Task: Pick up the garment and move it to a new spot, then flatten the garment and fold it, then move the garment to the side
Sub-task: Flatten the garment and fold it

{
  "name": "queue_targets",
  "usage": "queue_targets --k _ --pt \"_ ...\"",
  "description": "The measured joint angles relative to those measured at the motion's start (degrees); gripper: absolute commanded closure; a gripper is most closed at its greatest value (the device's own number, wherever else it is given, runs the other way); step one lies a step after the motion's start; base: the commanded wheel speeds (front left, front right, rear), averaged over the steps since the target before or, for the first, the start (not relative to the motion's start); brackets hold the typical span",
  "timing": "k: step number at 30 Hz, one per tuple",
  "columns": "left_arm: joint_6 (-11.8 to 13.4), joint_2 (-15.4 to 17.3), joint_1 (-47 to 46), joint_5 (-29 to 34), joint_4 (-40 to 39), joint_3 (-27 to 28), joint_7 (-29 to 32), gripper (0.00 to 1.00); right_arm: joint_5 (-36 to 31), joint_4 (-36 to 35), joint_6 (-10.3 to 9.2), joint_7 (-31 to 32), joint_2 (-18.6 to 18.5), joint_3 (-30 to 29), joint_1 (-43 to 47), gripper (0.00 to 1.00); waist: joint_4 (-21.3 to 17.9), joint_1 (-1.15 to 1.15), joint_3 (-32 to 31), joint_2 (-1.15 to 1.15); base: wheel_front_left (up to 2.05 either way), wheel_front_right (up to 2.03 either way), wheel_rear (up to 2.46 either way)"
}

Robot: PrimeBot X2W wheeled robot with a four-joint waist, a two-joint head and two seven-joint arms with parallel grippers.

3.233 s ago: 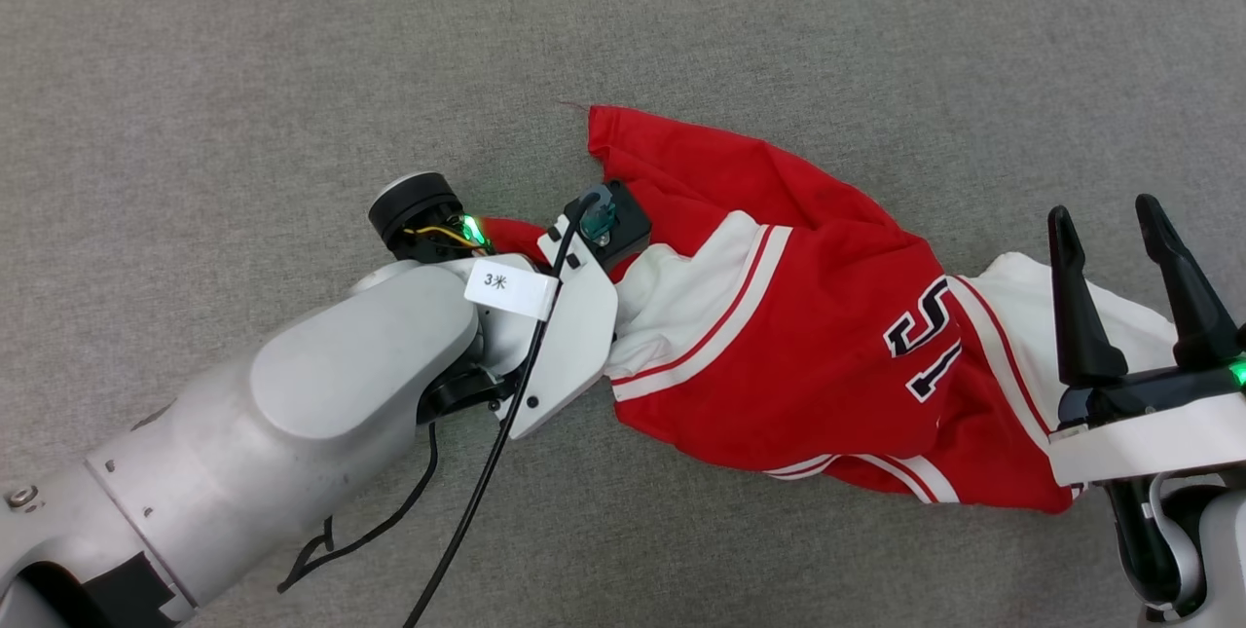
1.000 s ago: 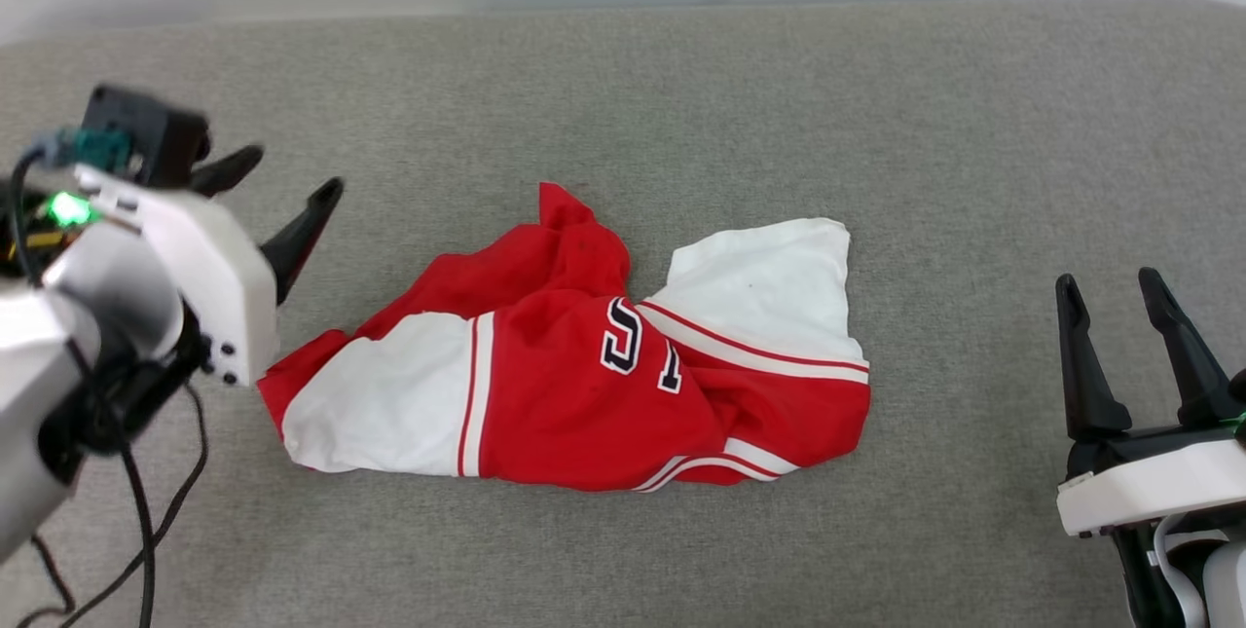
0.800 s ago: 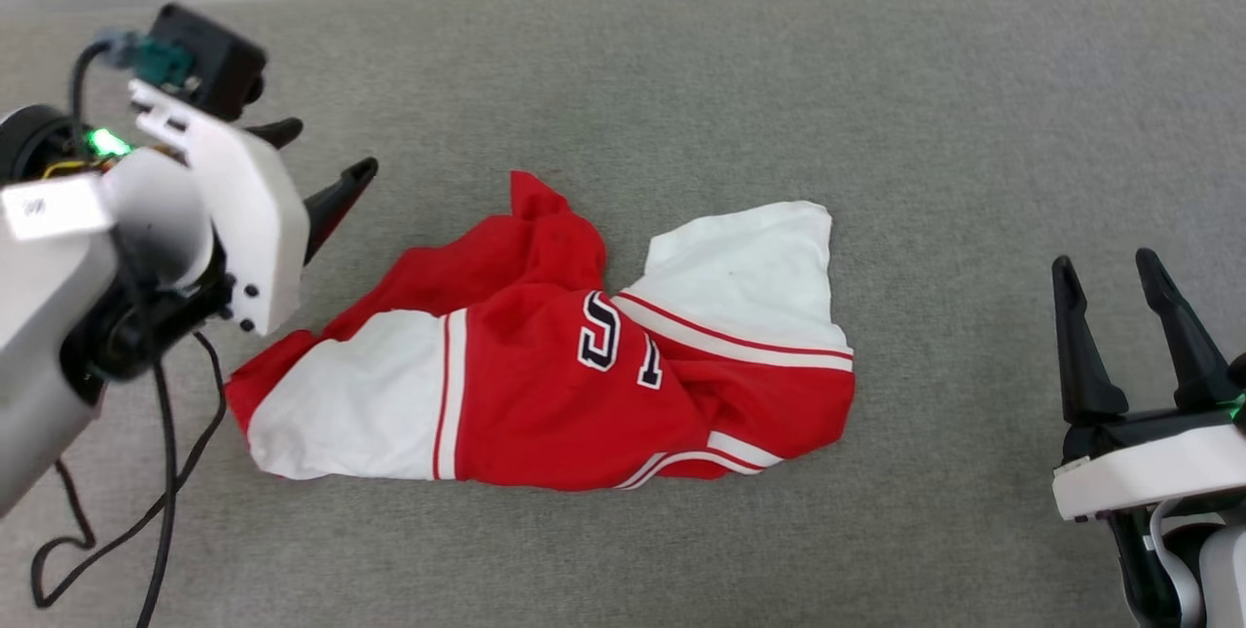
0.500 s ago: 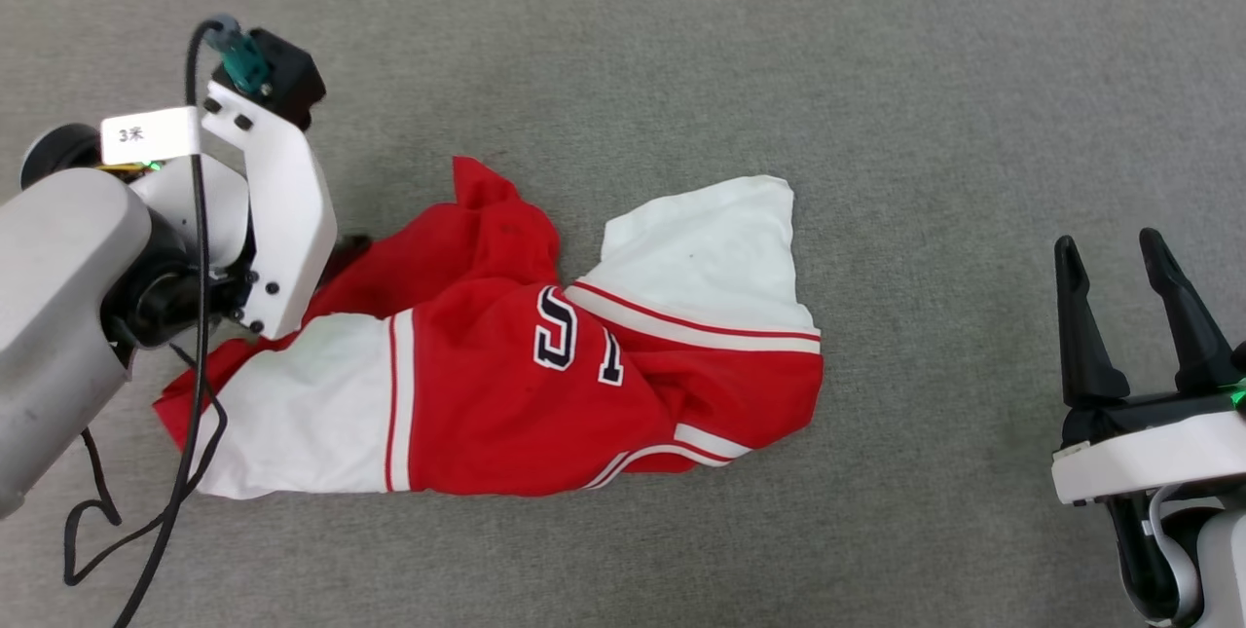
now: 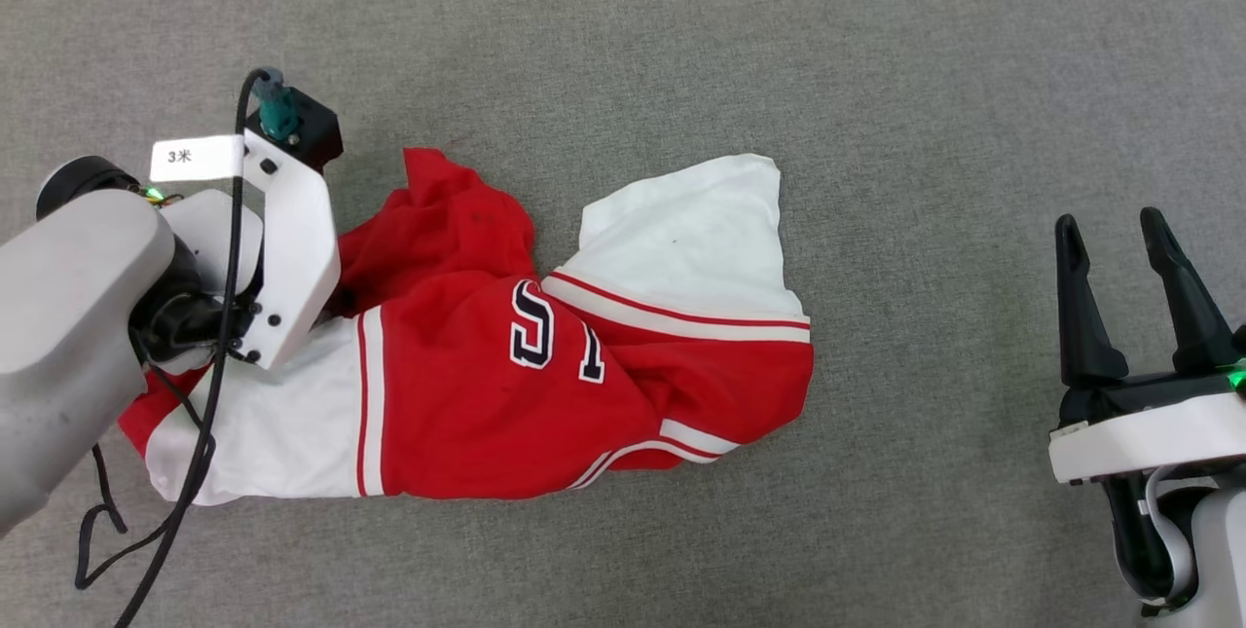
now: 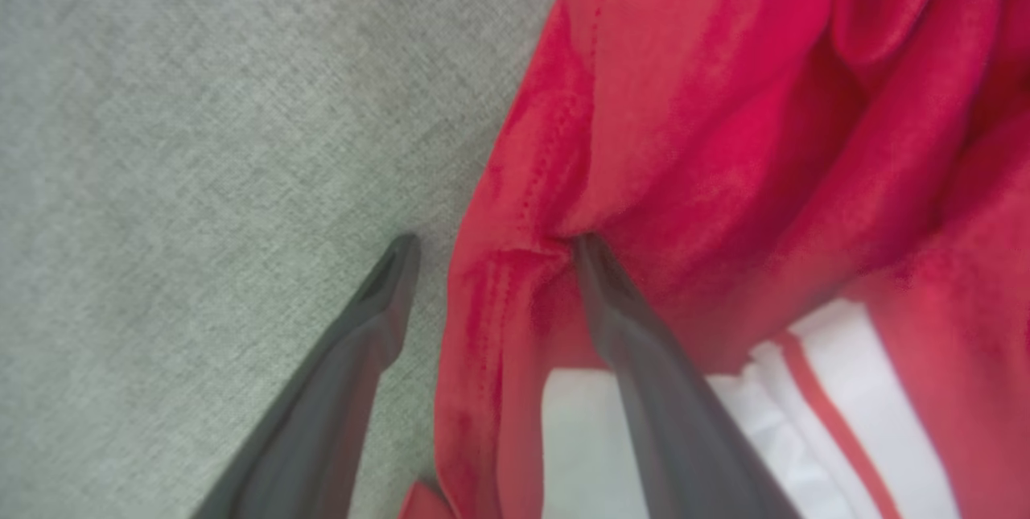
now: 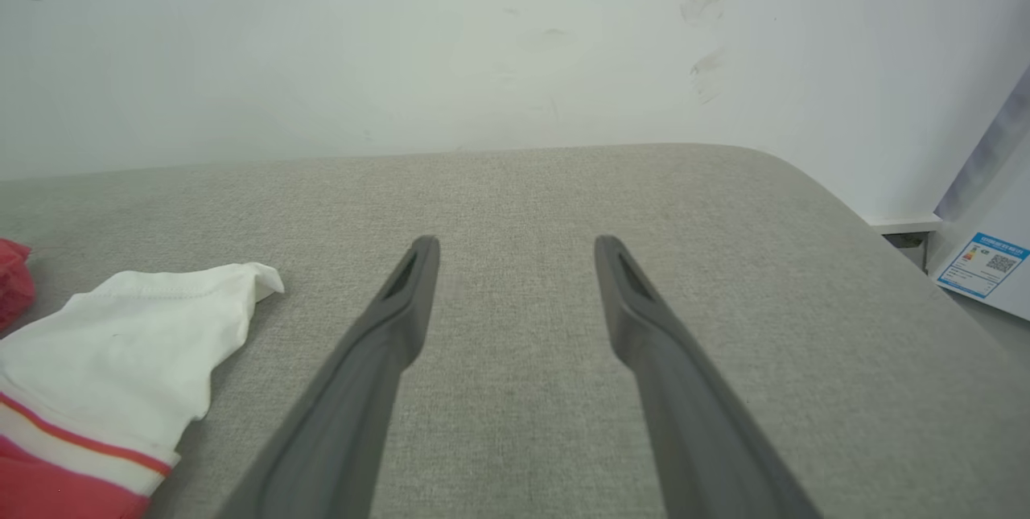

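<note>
Left gripper (image 6: pixel 492 244) is splayed over the red hem of the garment (image 5: pixel 458 394), nothing pinched yet. It's low enough to be closed. Right gripper (image 5: pixel 1108 219) is spread too, empty.

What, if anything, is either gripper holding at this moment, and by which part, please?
Nothing is gripped. The left gripper stands open astride a red edge fold of the red-and-white jersey T-shirt; the right gripper is open, apart from it.
</note>
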Motion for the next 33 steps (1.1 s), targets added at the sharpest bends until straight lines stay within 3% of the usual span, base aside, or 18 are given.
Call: queue_targets --k 1,2,12,18,20,27,33 --pt "-0.09 -0.25 0.03 0.11 0.23 -0.04 -0.23 0.59 0.0 0.11 0.0 -0.04 -0.04 0.01 -0.02 0.0 0.07 0.0 -0.09 0.0 0.0 0.0 0.0" --pt "-0.13 -0.57 0.12 0.37 0.56 -0.2 -0.68 1.0 0.0 0.2 0.0 -0.05 -0.16 -0.01 -0.03 0.0 0.19 0.0 -0.25 0.0 0.0 0.0 0.0" --pt "-0.81 -2.42 1.92 4.05 0.48 -0.1 -13.86 1.0 -0.19 0.48 0.0 0.33 -1.08 -0.69 1.32 0.0 2.21 0.01 -4.77 0.0 0.0 0.0 0.0" --pt "0.07 -0.1 -0.35 8.32 -5.77 2.01 -21.82 1.0 -0.34 0.09 0.0 1.07 -1.1 -1.31 3.47 0.0 4.6 0.01 -8.35 0.0 0.0 0.0 0.0" --pt "2.23 2.41 -1.26 10.54 -12.2 3.47 -24.64 1.0 -0.45 -0.45 0.0 1.56 -1.04 -1.58 4.44 0.0 6.18 0.01 -10.44 0.0 0.0 0.0 0.0" --pt "6.12 6.9 -3.74 13.77 -23.17 5.73 -25.69 1.0 -0.66 -1.47 0.0 2.21 -0.44 -2.0 5.94 0.0 8.06 0.01 -12.79 0.0 0.0 0.0 0.0" --pt "7.6 8.03 -5.89 14.22 -27.46 7.32 -24.96 1.0 -0.93 -1.97 0.0 2.2 0.29 -1.66 6.12 0.0 7.53 0.01 -12.38 0.0 0.0 0.0 0.0"
